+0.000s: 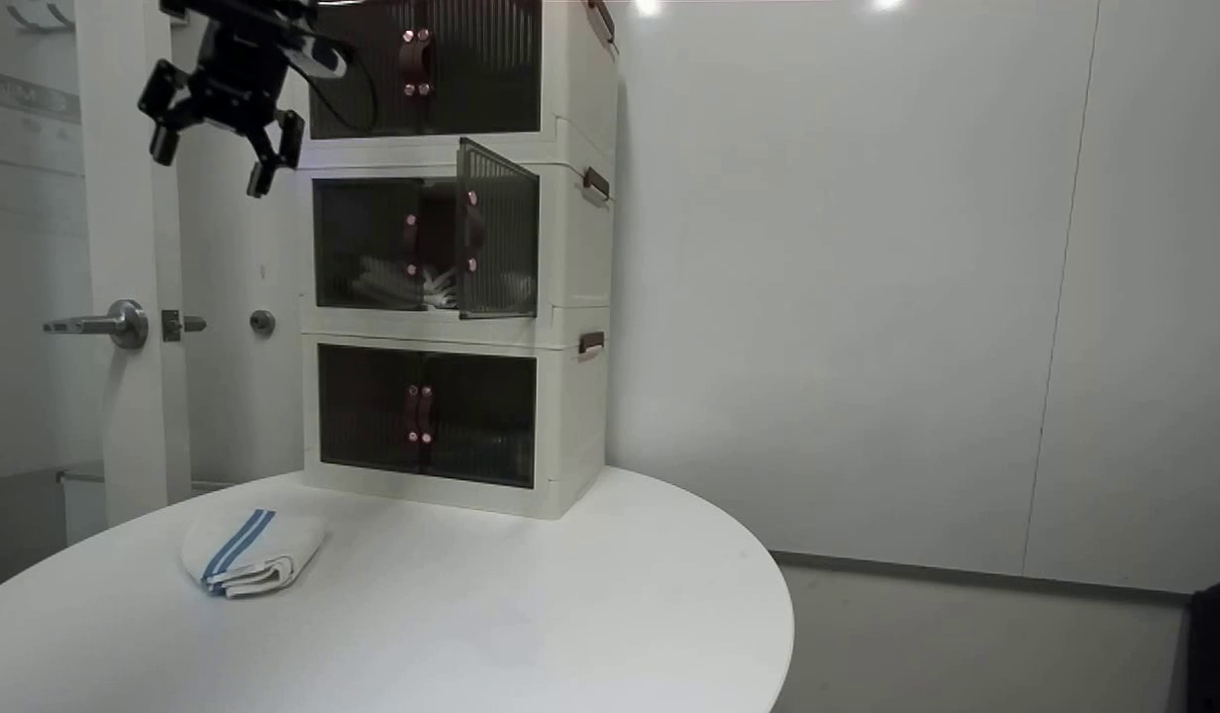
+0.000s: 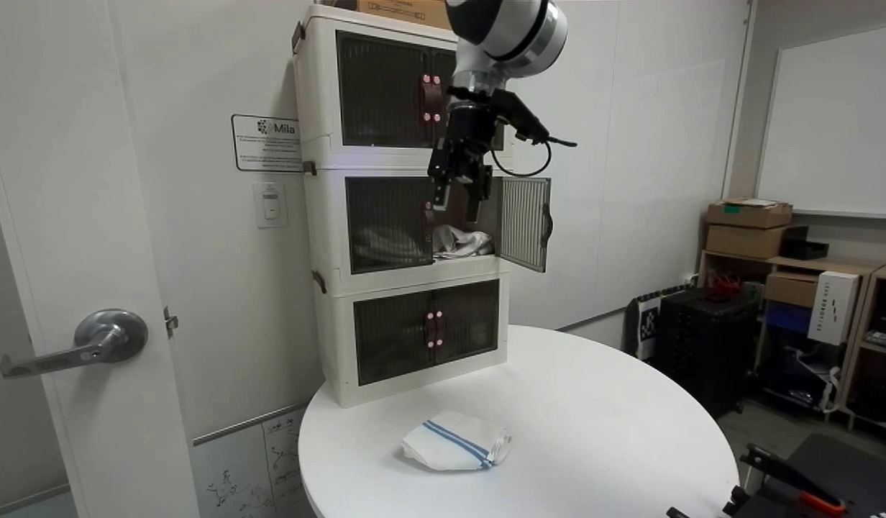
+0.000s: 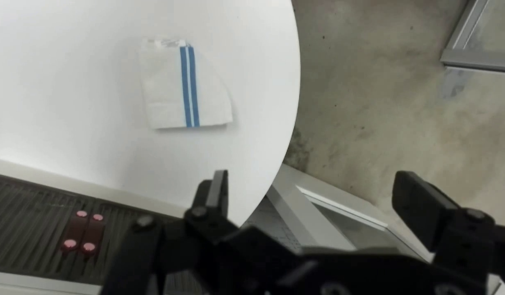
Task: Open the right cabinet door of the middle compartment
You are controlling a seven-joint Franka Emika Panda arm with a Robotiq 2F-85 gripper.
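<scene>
- In both exterior views, the right cabinet door stands swung outward from its right edge, at three o'clock of the middle compartment. I judge the asked opening done.
- In an exterior view, the hand hangs released at about nine o'clock of the door, well apart, its fingers spread with nothing between them. It is probably there to leave the door room.
- Nothing visible props the door; it seems to hold its angle unaided.
- That angle likely serves access: in an exterior view a crumpled pale cloth shows inside, between eight and nine o'clock of the door.
- The left panel, at nine o'clock of the door, is closed, presumably because only its twin is wanted.
- In an exterior view, a folded striped cloth lies on the worktop, near six o'clock of the compartment; why, I cannot tell.
- The door looks slim and upright: smoky, see-through, ribbed up and down, dark-edged. A dark strap with pink rivets bows out by the free edge, likely for an easy pull.
</scene>
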